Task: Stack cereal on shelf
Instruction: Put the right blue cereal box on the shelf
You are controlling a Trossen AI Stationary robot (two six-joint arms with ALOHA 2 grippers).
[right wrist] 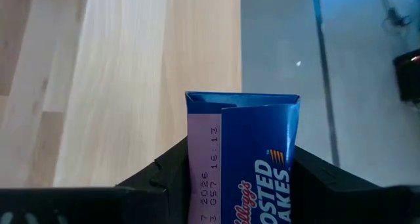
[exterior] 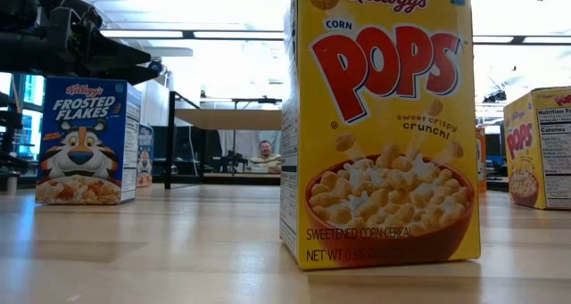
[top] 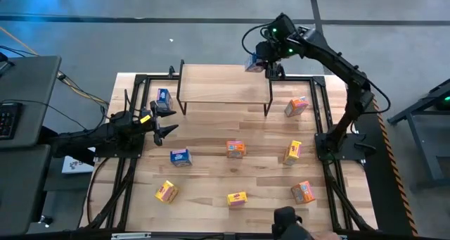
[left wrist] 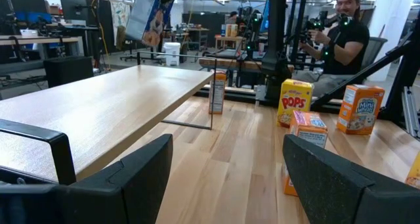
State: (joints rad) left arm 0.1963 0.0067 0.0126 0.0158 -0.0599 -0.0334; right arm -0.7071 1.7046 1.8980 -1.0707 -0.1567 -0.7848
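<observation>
The shelf [top: 225, 85] stands at the table's far side, with a light wood top on thin black legs. My right gripper [top: 256, 62] hovers over its far right corner, shut on a blue Frosted Flakes box [right wrist: 252, 155]. My left gripper [top: 173, 119] is open and waits at the table's left, level with the shelf top [left wrist: 98, 112]. It is close to a blue box [top: 164, 98] standing on its base. More boxes stand about the table: blue [top: 181, 156], orange [top: 235, 149], yellow [top: 292, 153], orange [top: 297, 106]. My right gripper pinches the blue box between its two fingers [right wrist: 154, 175] on two opposite sides. The box's folded end flap [right wrist: 241, 100] sticks out past the fingertips. The fingers come from above, pointing down. The box [left wrist: 147, 14] is lifted clear over the shelf's far right corner, tilted.
Near the table's near edge stand two yellow boxes [top: 166, 191] [top: 237, 198] and an orange one [top: 303, 192]. A yellow Corn Pops box [exterior: 379, 126] fills the low view. Black frame rails [top: 325, 113] run along the table's sides. A person [left wrist: 344, 33] sits beyond the table.
</observation>
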